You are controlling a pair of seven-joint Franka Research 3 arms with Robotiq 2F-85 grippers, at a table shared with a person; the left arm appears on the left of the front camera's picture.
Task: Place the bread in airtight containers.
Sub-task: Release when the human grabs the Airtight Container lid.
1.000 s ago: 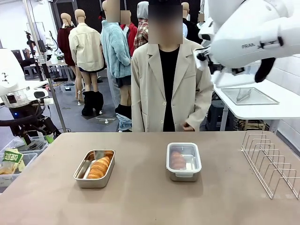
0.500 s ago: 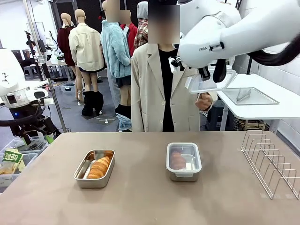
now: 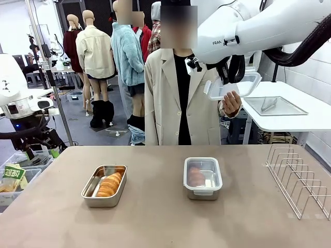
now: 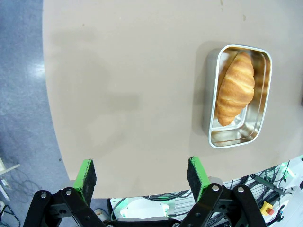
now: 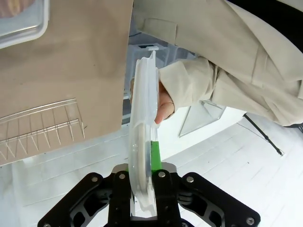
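One box is lidded; your right hand is clamped on the clear lid a person's hand is taking — let go of it. Left hand gapes, empty.

Table: beige-brown top, rounded near edge. Landmark: lidded steel container, about mid-table, a croissant dimly visible through its clear lid. Left of it, well apart: open steel container with a croissant lying lengthwise inside. Right of landmark, near the table's right edge: wire rack, standing upright.
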